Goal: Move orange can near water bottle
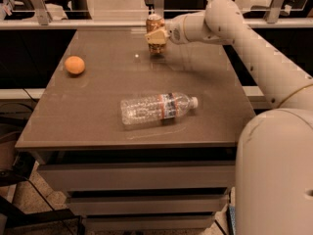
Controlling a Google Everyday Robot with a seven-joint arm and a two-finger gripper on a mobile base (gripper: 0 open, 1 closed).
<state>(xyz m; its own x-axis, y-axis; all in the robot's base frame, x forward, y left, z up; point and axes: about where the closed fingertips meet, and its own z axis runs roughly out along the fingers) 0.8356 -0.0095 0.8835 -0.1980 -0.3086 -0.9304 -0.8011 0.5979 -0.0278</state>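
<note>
The orange can (155,22) stands upright at the far middle of the brown table (98,126). My gripper (157,36) reaches in from the right and is shut on the can's lower body, so only the can's top and bottom show. The can seems to sit just above the tabletop. The water bottle (155,109) lies on its side at the near middle of the table, with its white cap pointing right. It lies well in front of the can and gripper.
A round orange fruit (75,65) sits at the table's left side. My white arm (254,48) spans the right side of the table. A rail and glass panel (98,13) run behind the far edge. Drawers are below the front edge.
</note>
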